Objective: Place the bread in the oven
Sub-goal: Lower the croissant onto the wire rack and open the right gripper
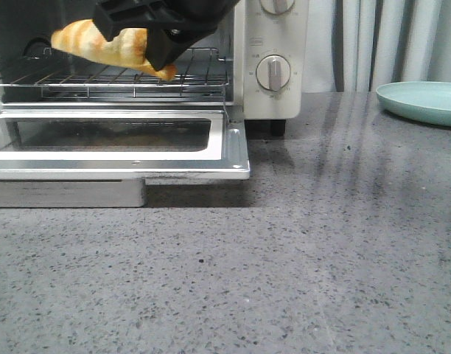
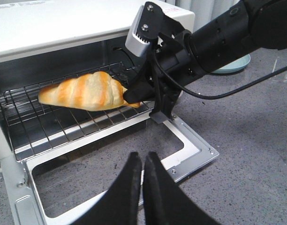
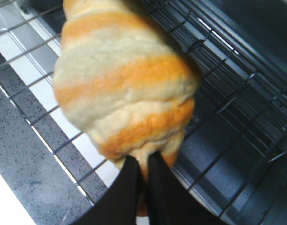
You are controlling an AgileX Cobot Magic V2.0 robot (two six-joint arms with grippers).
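Bread (image 2: 85,91) held above the wire rack (image 2: 64,124), just inside the mouth of the open oven (image 2: 64,28). Long axis roughly level and running across the oven's width, along the front opening. One tapered tip pinched in the right pincer (image 2: 134,96), nearer the dial side; other tip pointing away toward the oven's far side wall. Slight tilt in the front view, gripped end lower. Orange and cream stripes crossing the roll's width. Contact with the rack hard to judge: close above it, possibly brushing.

Right pincer narrowed onto the bread's tip, black fingers (image 3: 134,187) pressed on either side of the thin end.

Left pincer (image 2: 143,164) in front of the open door (image 2: 181,145), fingers nearly together, nothing between them, well apart from the bread.

Door folded down flat, glass window facing up over the speckled grey bench (image 1: 284,280). Two white dials (image 1: 273,72) on the oven's front panel; small marks around them too fine to read. No brand name legible anywhere. Teal plate (image 1: 424,99) on the bench, well apart on the right.
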